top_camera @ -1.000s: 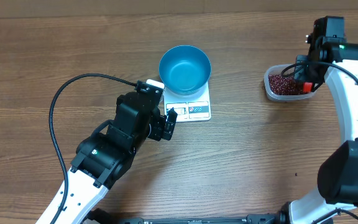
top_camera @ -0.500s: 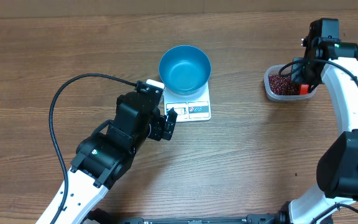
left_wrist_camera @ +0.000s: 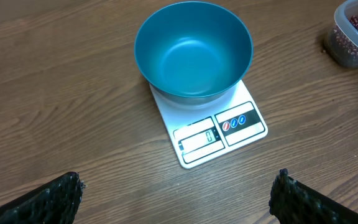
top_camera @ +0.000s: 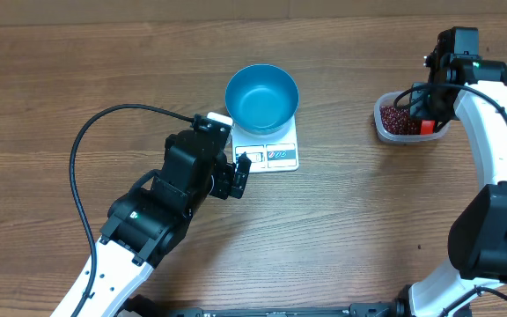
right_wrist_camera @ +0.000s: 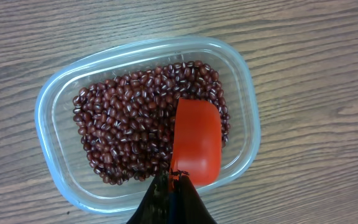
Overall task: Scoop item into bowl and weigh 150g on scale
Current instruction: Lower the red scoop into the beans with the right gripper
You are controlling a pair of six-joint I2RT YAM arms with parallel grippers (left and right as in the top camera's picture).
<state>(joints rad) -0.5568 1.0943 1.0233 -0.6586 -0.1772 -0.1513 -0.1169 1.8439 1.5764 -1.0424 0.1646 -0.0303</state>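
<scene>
Scoop [right_wrist_camera: 196, 144], red, clamped at its handle by the closed right gripper [right_wrist_camera: 171, 183]; its cup lies on the red beans [right_wrist_camera: 123, 134] at the right side of the clear container [right_wrist_camera: 44, 124]. Left gripper [left_wrist_camera: 178, 180] is spread wide and holds nothing, high over the table [left_wrist_camera: 55, 124]. Beyond it lies the white scale [left_wrist_camera: 219, 134], with the blue bowl [left_wrist_camera: 191, 53] on its far end.

Brown wood-grain table [top_camera: 368, 220]. Teal-blue round plastic bowl [left_wrist_camera: 193, 56], plain. White flat rectangular scale [left_wrist_camera: 197, 142] with black-outlined panels; red and blue buttons [left_wrist_camera: 234, 122] at its 4 o'clock corner. Clear rectangular plastic container [right_wrist_camera: 247, 124]. Dark red, white-flecked small beans [right_wrist_camera: 123, 130]. Orange-red plastic scoop [right_wrist_camera: 197, 140], plain.
</scene>
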